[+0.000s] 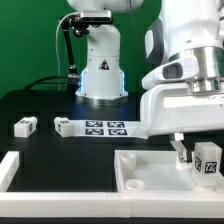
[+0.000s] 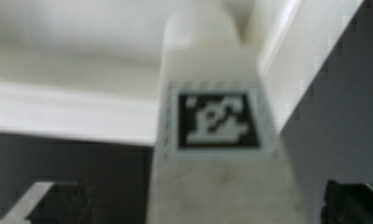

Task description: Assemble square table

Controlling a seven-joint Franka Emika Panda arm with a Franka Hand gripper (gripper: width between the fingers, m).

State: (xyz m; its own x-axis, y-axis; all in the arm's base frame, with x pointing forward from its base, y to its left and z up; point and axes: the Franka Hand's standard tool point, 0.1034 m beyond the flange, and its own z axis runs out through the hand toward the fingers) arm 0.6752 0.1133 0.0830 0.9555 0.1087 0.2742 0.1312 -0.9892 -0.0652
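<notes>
Black table bears white recessed square panel

1. We can read no words, numbers or brand names anywhere.
2. We see only black-and-white square tags: four on the marker board and others on the three legs.

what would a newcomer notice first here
The open gripper, at the exterior view's right, hangs over a tagged white leg standing upright at the square table panel. Toward the exterior view's left, two loose legs lie on the black tabletop, the nearer one beside the marker board.
</notes>
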